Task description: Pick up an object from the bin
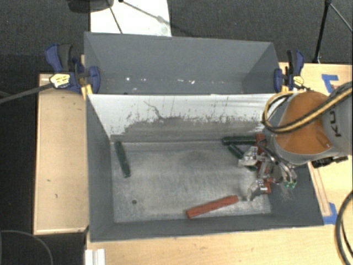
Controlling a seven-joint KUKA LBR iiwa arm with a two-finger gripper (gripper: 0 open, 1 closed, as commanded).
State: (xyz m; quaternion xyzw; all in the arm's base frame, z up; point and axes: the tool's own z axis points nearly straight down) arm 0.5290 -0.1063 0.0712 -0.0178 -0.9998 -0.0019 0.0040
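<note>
My gripper (251,176) hangs low at the right end of the bin with its fingers spread apart, open, and a red-brown stick running front to back between and under them. One fingertip (255,192) stands just beyond the right end of a flat red-brown stick (212,206) that lies slanted near the front wall. The other fingertip (247,160) is close to a dark green angled piece (238,142) lying by the back right of the floor. A dark green stick (121,159) lies far off at the left end.
The arm's orange cover and cables stand over the bin's right wall. Bare scuffed floor spreads across the middle between the left stick and the gripper.
</note>
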